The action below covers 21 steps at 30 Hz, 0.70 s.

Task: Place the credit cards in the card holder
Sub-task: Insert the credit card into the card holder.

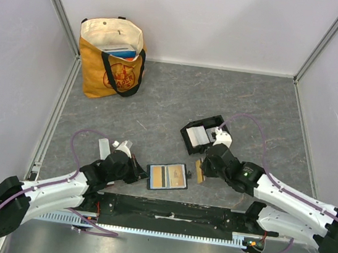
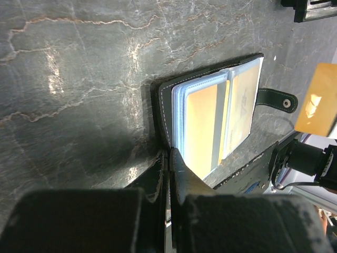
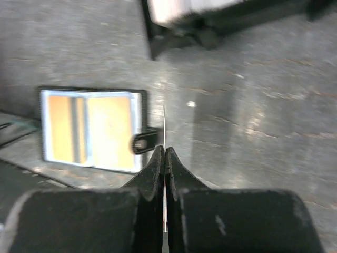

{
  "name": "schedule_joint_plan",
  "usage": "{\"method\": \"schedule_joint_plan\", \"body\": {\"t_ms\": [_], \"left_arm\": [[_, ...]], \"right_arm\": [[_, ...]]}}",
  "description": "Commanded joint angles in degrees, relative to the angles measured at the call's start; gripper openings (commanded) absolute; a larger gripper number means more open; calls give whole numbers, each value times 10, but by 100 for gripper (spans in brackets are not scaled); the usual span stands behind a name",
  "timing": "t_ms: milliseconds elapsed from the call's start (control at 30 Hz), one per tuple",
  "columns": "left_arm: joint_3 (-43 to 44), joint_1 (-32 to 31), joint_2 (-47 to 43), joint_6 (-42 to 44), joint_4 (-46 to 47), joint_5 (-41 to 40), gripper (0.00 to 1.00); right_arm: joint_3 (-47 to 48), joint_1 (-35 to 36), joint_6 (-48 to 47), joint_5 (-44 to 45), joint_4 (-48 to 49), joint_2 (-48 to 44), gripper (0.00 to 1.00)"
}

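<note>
Both of your grips are closed tight: right fingers (image 3: 155, 169) pinch an orange-gold credit card (image 1: 199, 170) just right of the open wallet (image 1: 167, 177), left fingers (image 2: 184, 176) press together at its left edge, and a black box (image 1: 185, 135) lies beyond the wallet.

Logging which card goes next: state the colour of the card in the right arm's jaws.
The card is orange-gold, clearest in the left wrist view.
</note>
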Motion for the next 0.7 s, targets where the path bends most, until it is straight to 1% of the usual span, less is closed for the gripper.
{"method": "schedule_joint_plan", "body": {"t_ms": [0,100,233,300,400,467,667], "left_arm": [[19,-2,-6,10,11,9,2],[20,-2,-13,11,11,15,2],[21,-2,-29,9,8,23,2],[21,-3,-41,5,4,25,2],[23,-2,-56,1,-5,22,2],[23,-2,-61,-2,-9,22,2],[21,-3,-78,-6,-16,25,2]], "right_arm": [[50,43,18,-17,63,2,0],[69,97,35,27,100,45,0],[117,174,63,129,144,114,0],[140,201,68,171,170,156,0],[171,227,80,215,190,212,0],[189,236,85,227,199,246,0],[200,247,83,246,228,290,0]]}}
